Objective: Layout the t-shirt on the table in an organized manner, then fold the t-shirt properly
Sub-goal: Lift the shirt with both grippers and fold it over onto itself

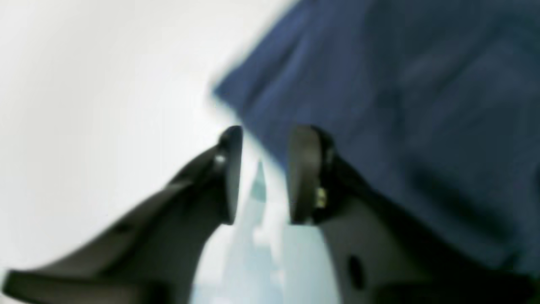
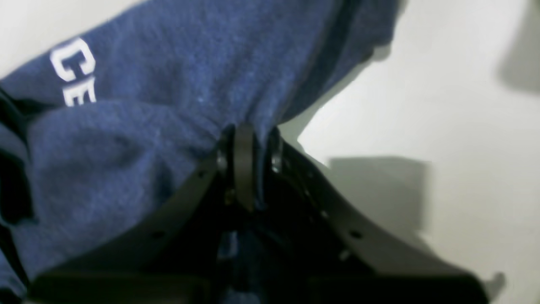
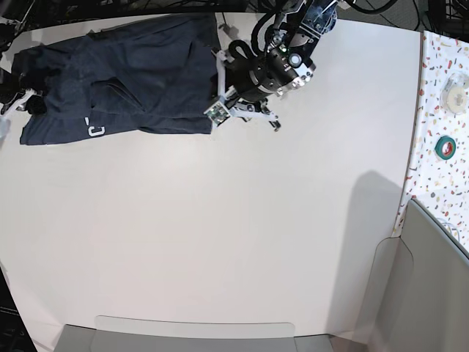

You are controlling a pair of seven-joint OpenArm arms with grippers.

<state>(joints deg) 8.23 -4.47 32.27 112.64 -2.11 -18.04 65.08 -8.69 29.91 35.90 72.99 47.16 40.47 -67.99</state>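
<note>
The t-shirt (image 3: 124,77), dark heathered navy with white block lettering (image 3: 94,131) near its lower edge, lies rumpled across the upper left of the base view, spread along the far edge of the table (image 3: 220,242), with folds and overlapping layers through its middle. In the right wrist view the cloth (image 2: 168,84) fills the upper left of the frame, the white letters (image 2: 74,71) showing at far left, and a bunch of fabric runs down into the right gripper (image 2: 247,139), whose jaws stand pressed together with the cloth pinched between them. In the left wrist view, which is blurred, the shirt (image 1: 400,105) occupies the upper right, one corner pointing toward the left gripper (image 1: 263,169); its two fingers stand a narrow gap apart with bare pale surface between them, and nothing is held. In the base view the left arm (image 3: 267,70) sits at the shirt's right edge, at top centre. A white speckled strip (image 3: 440,117) bearing a green tape roll (image 3: 444,147) runs along the right edge of the frame.
</note>
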